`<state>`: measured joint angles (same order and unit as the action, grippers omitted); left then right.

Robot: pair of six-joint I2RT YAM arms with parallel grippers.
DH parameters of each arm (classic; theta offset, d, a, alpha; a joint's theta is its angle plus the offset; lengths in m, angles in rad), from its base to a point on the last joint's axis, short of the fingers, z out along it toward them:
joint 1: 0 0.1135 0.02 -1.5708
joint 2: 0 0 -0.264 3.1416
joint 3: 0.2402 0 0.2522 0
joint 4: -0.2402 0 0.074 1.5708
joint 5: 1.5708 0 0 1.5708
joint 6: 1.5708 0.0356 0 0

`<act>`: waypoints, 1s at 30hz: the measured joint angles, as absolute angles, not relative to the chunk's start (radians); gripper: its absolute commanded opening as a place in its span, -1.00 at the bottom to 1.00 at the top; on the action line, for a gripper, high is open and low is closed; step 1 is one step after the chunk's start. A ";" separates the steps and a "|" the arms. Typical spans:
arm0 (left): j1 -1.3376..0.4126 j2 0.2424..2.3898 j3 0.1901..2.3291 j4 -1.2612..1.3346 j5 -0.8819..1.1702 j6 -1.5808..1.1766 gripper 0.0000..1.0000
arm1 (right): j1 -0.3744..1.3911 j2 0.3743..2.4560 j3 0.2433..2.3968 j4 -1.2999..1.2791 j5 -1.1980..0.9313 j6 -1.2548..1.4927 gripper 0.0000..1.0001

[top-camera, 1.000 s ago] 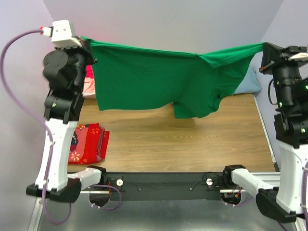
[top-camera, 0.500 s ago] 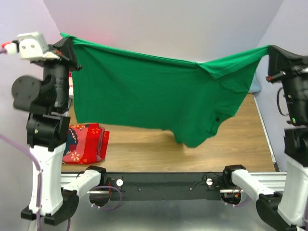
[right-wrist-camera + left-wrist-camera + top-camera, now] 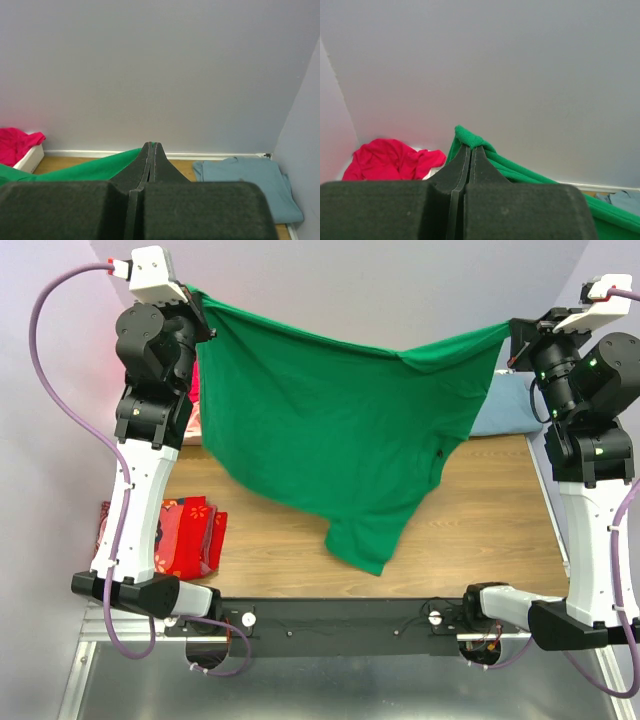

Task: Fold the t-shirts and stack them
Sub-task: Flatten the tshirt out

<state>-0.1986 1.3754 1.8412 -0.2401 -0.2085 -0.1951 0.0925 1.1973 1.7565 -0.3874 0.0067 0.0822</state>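
Note:
A bright green t-shirt (image 3: 330, 430) hangs spread in the air over the wooden table (image 3: 480, 530), and its lowest corner dangles toward the near edge. My left gripper (image 3: 205, 302) is shut on the shirt's upper left corner. In the left wrist view green cloth (image 3: 520, 172) bunches at the closed tips of that gripper (image 3: 471, 147). My right gripper (image 3: 508, 332) is shut on the upper right corner, and the right wrist view shows green fabric (image 3: 85, 170) running left from its tips (image 3: 151, 146). A blue-grey tee (image 3: 250, 182) lies flat at the back right. A magenta-red tee (image 3: 390, 160) is heaped at the back left.
A folded red floral cloth (image 3: 185, 535) lies at the table's left edge by the left arm. A white basket rim (image 3: 27, 157) sits under the magenta heap. Walls close in the back and both sides. A black rail (image 3: 340, 618) runs along the near edge.
The left arm swung out to the left, then came back in and rose. The right arm came down a little. The shirt's bottom swung down and toward the near edge.

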 measured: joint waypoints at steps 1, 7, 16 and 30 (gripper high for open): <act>-0.199 1.378 1.850 -0.243 -0.208 -0.196 -1.00 | 0.093 1.197 1.757 -0.386 0.007 0.082 -0.99; -0.199 1.347 1.904 -0.255 -0.208 -0.194 -1.00 | 0.093 1.170 1.777 -0.370 0.006 0.077 -0.99; -0.199 1.183 1.858 -0.281 -0.207 -0.179 -1.00 | 0.093 0.994 1.777 -0.360 0.005 0.068 -0.99; -0.199 1.221 1.975 -0.310 -0.161 -0.147 -1.00 | 0.093 0.966 1.863 -0.348 0.006 0.045 -0.99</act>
<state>-0.1986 1.2205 1.9751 -0.3099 -0.1608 -0.1467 0.0925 0.9661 1.8633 -0.3485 0.0055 0.0448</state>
